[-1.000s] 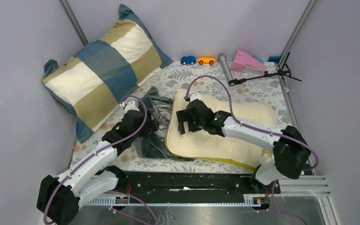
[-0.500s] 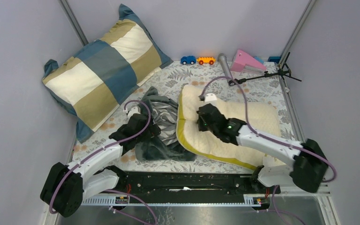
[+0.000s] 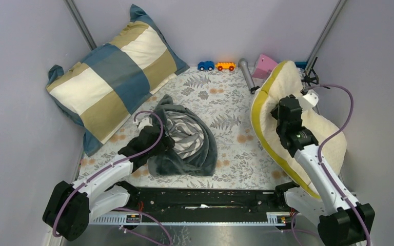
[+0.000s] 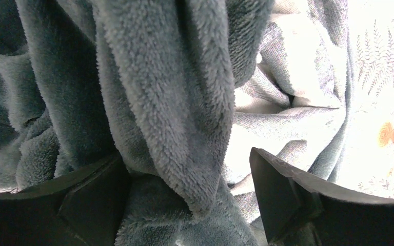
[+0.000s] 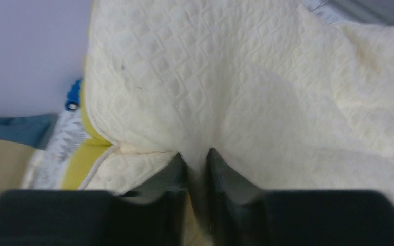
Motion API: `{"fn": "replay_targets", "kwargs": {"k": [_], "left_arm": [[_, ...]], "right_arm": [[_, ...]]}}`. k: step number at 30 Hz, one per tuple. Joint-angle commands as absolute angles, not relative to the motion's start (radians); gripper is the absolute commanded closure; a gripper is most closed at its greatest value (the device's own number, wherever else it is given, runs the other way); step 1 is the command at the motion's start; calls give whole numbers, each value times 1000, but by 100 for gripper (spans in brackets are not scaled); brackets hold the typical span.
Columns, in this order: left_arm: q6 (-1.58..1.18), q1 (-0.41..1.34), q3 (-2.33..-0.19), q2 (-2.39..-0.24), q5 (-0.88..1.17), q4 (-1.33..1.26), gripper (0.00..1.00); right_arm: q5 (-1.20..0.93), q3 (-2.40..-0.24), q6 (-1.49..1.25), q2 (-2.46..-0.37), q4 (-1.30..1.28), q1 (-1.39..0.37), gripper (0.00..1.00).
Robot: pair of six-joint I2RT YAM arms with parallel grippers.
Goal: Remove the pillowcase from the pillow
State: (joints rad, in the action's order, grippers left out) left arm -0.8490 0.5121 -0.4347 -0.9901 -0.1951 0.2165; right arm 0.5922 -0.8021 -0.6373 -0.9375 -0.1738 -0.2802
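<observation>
The pillowcase (image 3: pixel 184 141) lies in a crumpled heap on the floral sheet, dark grey plush outside with zebra stripes showing in its folds. My left gripper (image 3: pixel 159 146) is at the heap's left edge. In the left wrist view it (image 4: pixel 184 156) stands open, a fold of grey pillowcase (image 4: pixel 169 102) hanging loose between its jaws. The cream quilted pillow (image 3: pixel 287 77) with its yellow band (image 3: pixel 259 118) is bare, lifted and bent against the right wall. My right gripper (image 3: pixel 281 108) is shut on it. In the right wrist view the gripper (image 5: pixel 196 154) pinches a ridge of the pillow (image 5: pixel 236 77).
A big blue, tan and cream checked cushion (image 3: pixel 113 72) leans in the back left corner. Along the back wall stand a blue toy car (image 3: pixel 205 65), an orange one (image 3: pixel 225 66), a grey cylinder (image 3: pixel 246 72), a pink wedge (image 3: pixel 264 64) and a black stand (image 3: pixel 310 77).
My right gripper closed on the pillow and swung it up and right, off the sheet and away from the pillowcase. The left gripper sank slightly and narrowed a little over the heap.
</observation>
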Motion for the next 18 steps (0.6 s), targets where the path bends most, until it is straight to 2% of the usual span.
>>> {"fn": "replay_targets", "kwargs": {"k": [1,2,3,4,9,18], "left_arm": [[-817,511,-460,-1011,-143,176,15],[-806,511,-471,-1031,-123,176,13],[-795,512,-481,-1055,-105,174,11],[-787,512,-490,-1081,-86,167,10],[-774,522,-526,-1225,25,84,7],[-823,660,-747,-1645,209,-176,9]], "right_arm": [[433,-922,-683,-1033,-113,-252,43],[373,-954,-669,-1063,-133,-252,19],[313,-973,-655,-1081,-142,-252,6],[232,-978,-630,-1090,-136,-252,1],[85,-924,-555,-1030,-66,-252,0],[110,-834,-511,-924,-22,-252,0]]}}
